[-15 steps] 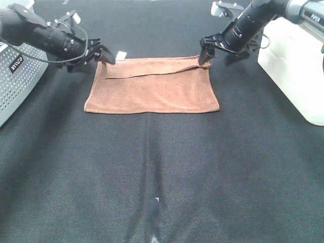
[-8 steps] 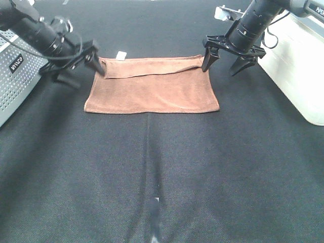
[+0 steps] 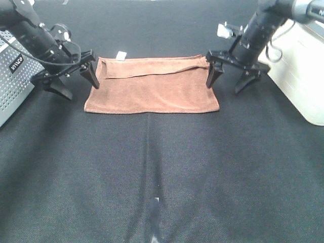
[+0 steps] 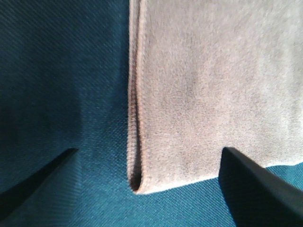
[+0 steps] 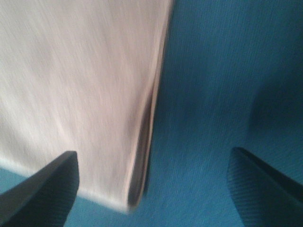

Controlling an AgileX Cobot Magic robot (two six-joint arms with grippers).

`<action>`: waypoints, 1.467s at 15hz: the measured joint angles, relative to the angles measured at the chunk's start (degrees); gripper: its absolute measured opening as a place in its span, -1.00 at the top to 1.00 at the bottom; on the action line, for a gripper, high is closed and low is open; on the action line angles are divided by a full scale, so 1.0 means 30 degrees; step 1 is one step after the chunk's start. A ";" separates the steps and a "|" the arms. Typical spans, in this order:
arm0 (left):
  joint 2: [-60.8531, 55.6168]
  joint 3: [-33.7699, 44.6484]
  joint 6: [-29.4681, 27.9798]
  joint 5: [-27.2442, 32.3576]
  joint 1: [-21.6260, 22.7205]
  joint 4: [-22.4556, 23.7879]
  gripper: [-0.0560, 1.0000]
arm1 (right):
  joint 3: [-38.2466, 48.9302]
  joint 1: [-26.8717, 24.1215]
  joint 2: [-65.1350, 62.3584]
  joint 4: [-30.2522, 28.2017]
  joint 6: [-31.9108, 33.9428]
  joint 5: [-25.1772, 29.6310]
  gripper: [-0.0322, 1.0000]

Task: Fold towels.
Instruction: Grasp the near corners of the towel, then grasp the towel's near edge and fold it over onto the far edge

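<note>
The brown towel (image 3: 152, 86) lies folded in half on the black cloth, its loose edges at the far side and a small white tag (image 3: 121, 55) at its far left corner. My left gripper (image 3: 76, 83) is open and empty, straddling the towel's left edge. My right gripper (image 3: 229, 81) is open and empty, straddling the right edge. The left wrist view shows the towel's doubled edge (image 4: 135, 118) between the open fingers (image 4: 251, 182). The right wrist view shows the towel's layered edge (image 5: 147, 127), blurred, between the open fingers (image 5: 45, 189).
A grey perforated box (image 3: 12, 76) stands at the left edge. A white container (image 3: 301, 66) stands at the right. The black table cover (image 3: 162, 172) stretches in front of the towel.
Both grippers have moved from near the towel's far corners toward me along the towel's side edges. The towel has stayed folded and still.
</note>
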 joint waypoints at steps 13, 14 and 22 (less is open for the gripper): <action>0.1203 -0.0229 -0.0038 -0.0898 -0.0726 -0.1451 -0.48 | 0.0076 -0.0401 0.1413 0.3304 -0.1394 -0.0038 -0.37; 0.1261 -0.0229 -0.0038 -0.0993 -0.0993 -0.1451 -0.32 | 0.0076 -0.0210 0.1451 0.3323 -0.1413 -0.0038 -0.20; 0.1451 -0.0229 0.0134 -0.0821 -0.1241 -0.0840 0.84 | 0.0076 0.0153 0.1776 0.3018 -0.0497 -0.0038 0.94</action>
